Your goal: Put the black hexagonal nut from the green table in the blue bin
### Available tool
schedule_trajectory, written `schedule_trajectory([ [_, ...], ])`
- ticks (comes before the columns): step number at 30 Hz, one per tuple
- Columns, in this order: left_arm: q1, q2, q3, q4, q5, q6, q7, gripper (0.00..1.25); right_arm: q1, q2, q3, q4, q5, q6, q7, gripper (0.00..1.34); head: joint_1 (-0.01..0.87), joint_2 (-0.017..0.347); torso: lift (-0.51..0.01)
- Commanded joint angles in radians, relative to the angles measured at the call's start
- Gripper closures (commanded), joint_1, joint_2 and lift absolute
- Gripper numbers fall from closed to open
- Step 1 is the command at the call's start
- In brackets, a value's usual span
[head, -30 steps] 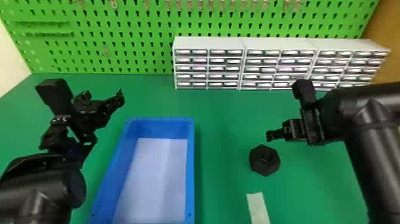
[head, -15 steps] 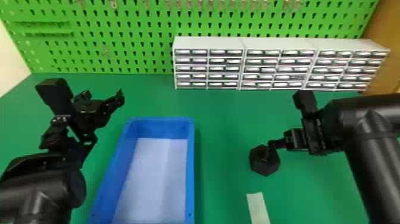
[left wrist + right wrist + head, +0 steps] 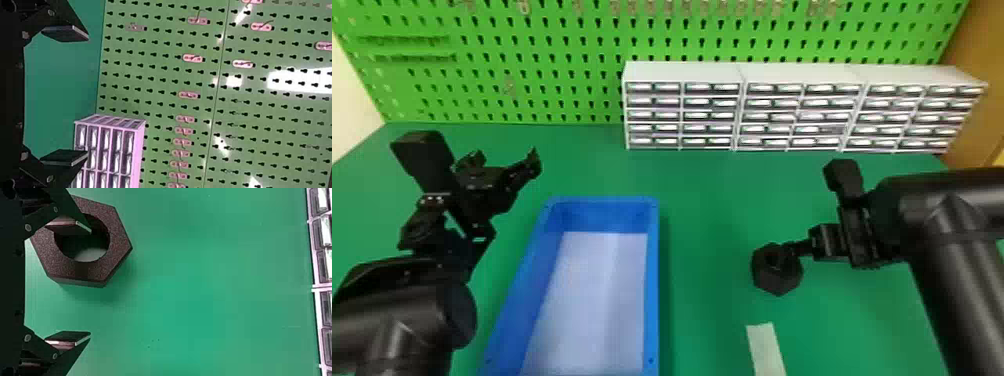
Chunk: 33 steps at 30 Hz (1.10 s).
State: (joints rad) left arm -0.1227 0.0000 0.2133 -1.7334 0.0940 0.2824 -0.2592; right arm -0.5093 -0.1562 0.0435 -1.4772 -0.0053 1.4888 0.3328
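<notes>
The black hexagonal nut (image 3: 776, 272) lies on the green table (image 3: 712, 280), right of the blue bin (image 3: 652, 280). My right gripper (image 3: 794, 247) is over the nut's upper right part in the head view. In the right wrist view, my right gripper (image 3: 91, 282) stands open; one finger overlaps the hole of the nut (image 3: 117, 246), while the other is over bare table. Whether that finger is inside the hole or above it, I cannot tell. My left gripper (image 3: 504, 160) is parked left of the bin; in the left wrist view this gripper (image 3: 88, 96) is open and holds nothing.
White drawer cabinets (image 3: 682, 72) stand along the back right, against a green pegboard (image 3: 557, 65). A pale strip (image 3: 766, 350) lies on the table nearer the front than the nut. The bin has a whitish bottom.
The right arm has come forward and down in the head view, then left, bringing its gripper from behind the nut to over it. The left arm and the nut have stayed put.
</notes>
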Motion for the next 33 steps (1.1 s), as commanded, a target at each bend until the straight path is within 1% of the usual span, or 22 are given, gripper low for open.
schedule_trajectory([
  [1,-0.002,-0.003,0.000,0.000,0.001,-0.003,0.002,0.22,0.003,0.003,-0.002,0.000,0.005,-0.007,0.000,0.34,0.686,0.051,-0.097],
  [9,-0.002,-0.003,-0.002,0.000,0.003,-0.005,0.002,0.22,0.006,0.003,-0.005,0.000,0.008,-0.015,0.000,0.34,0.686,0.051,-0.097],
  [14,-0.005,-0.003,-0.002,0.000,0.003,-0.008,0.002,0.22,0.009,0.007,-0.005,0.000,0.021,-0.015,0.000,0.34,0.686,0.051,-0.097],
  [33,-0.002,-0.003,0.001,0.000,0.001,-0.014,0.002,0.22,0.005,0.020,0.001,0.044,0.024,-0.054,0.000,0.34,0.686,0.051,-0.097],
])
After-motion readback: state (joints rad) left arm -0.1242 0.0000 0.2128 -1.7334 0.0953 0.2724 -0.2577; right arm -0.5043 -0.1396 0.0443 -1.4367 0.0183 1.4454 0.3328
